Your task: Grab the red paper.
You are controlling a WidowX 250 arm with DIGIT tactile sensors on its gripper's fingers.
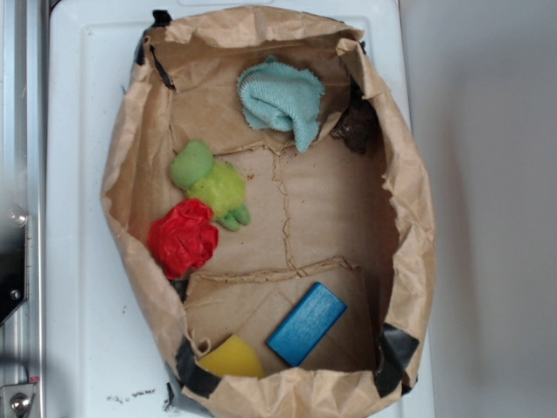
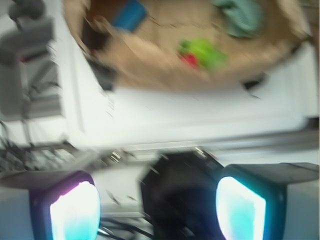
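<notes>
The red paper (image 1: 183, 237) is a crumpled ball on the floor of the brown paper bag (image 1: 122, 174), at its left wall. It touches the lime-green plush toy (image 1: 211, 183) just above it. In the blurred wrist view the red paper (image 2: 188, 60) is a small red patch beside the green toy (image 2: 206, 52), far ahead. My gripper (image 2: 157, 207) is open and empty, its two glowing pads (image 2: 75, 212) wide apart. It is outside the bag, well away from the paper. The gripper does not show in the exterior view.
The bag also holds a light blue cloth (image 1: 283, 100) at the back, a dark object (image 1: 355, 129) at the back right, a blue block (image 1: 306, 323) and a yellow piece (image 1: 231, 358) at the front. The bag stands on a white surface (image 1: 78, 174).
</notes>
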